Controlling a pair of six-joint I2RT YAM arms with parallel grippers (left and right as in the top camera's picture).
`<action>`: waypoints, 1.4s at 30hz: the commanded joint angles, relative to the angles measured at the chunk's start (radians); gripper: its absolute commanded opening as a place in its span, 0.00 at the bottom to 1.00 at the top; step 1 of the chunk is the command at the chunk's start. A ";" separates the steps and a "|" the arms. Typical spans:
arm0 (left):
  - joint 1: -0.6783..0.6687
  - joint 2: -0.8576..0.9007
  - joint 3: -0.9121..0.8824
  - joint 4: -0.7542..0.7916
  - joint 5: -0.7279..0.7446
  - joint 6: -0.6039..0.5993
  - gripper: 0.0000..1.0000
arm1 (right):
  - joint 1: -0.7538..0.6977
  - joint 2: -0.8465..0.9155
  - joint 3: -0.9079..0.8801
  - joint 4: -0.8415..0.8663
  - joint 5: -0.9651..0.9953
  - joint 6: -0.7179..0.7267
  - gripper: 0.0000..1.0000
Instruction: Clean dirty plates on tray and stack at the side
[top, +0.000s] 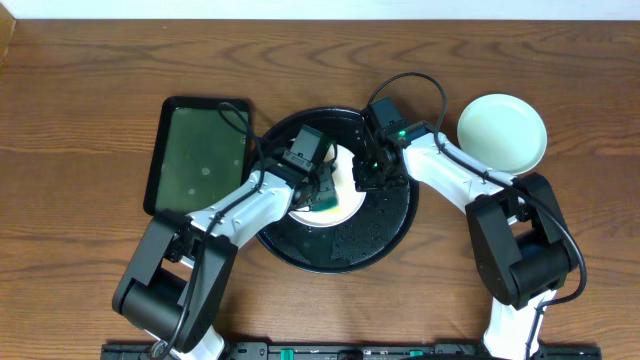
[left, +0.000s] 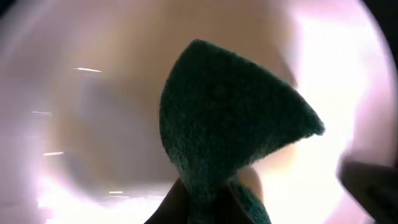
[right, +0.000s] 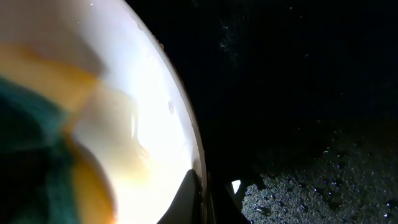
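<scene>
Green sponge (left: 230, 124) fills our close view, pinched tight in the left tool (top: 323, 195).
Our right tool (top: 366, 180) is clamped on the rim of the white plate (top: 347, 207), which sits in the wet black tray (top: 385, 235). One mint plate (top: 502, 130) rests alone on the table (top: 80, 80). Nothing is stacked yet, so we judge the job about midway. No labels or writing to read.

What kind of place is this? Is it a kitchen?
Probably not a real kitchen: it looks like a robot practice bench for dishwashing. On a wooden table, the left pincer holds a green sponge on a white plate over a wet round black tray. No sink or tap shows.
</scene>
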 joint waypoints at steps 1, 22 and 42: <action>0.049 0.029 -0.029 -0.086 -0.362 0.021 0.08 | 0.016 0.050 -0.027 -0.034 0.064 -0.021 0.01; 0.121 -0.352 -0.029 -0.134 -0.560 0.037 0.08 | 0.044 -0.078 0.036 -0.037 0.139 -0.116 0.01; 0.549 -0.364 -0.029 -0.130 -0.219 0.142 0.08 | 0.344 -0.412 0.097 0.202 1.172 -0.903 0.01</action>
